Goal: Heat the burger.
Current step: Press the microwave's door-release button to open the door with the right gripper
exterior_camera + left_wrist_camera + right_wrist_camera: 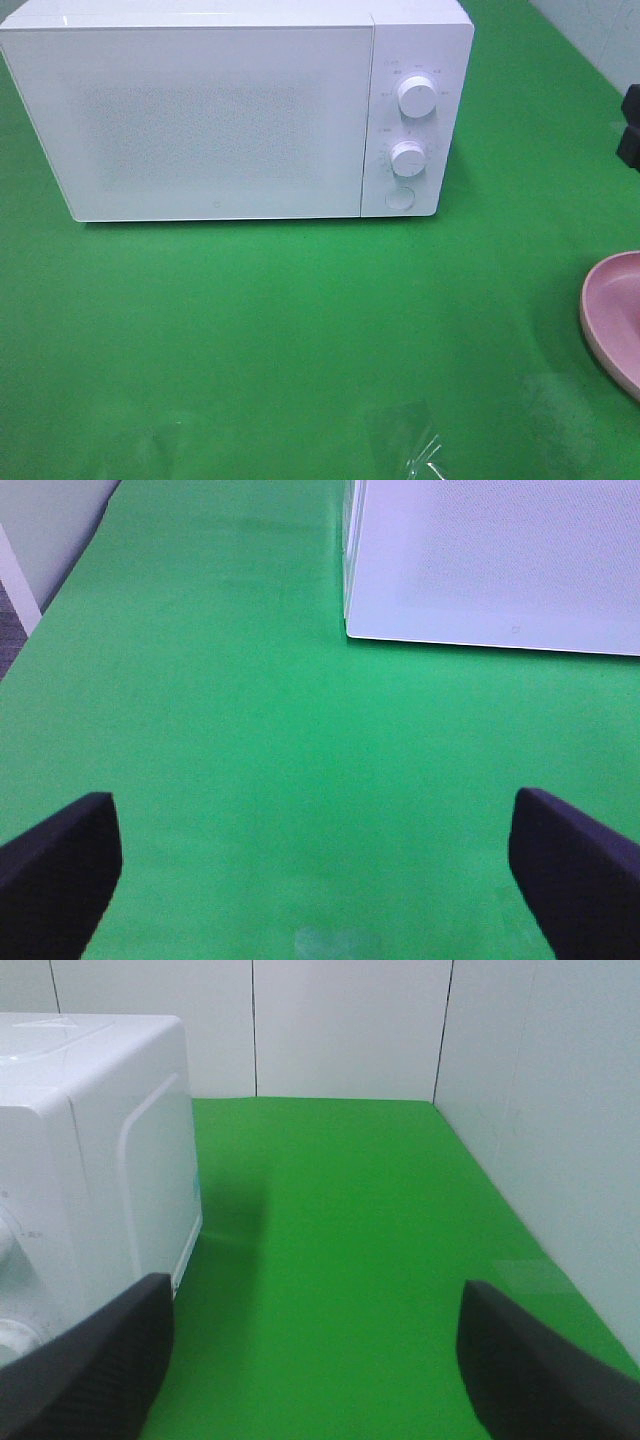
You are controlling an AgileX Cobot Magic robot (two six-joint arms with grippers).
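Observation:
The burger is out of view in every frame. A white microwave (230,110) stands at the back of the green table with its door shut; it also shows in the left wrist view (500,560) and the right wrist view (90,1160). My left gripper (315,880) is open and empty above bare green cloth, in front of the microwave's left corner. My right gripper (315,1360) is open and empty beside the microwave's right side. A black part of the right arm (630,125) shows at the right edge.
A shallow pink plate (615,320) lies at the right edge of the table, partly cut off; nothing shows on its visible part. White walls (350,1025) close the table at the back and right. A scrap of clear film (425,455) lies near the front edge.

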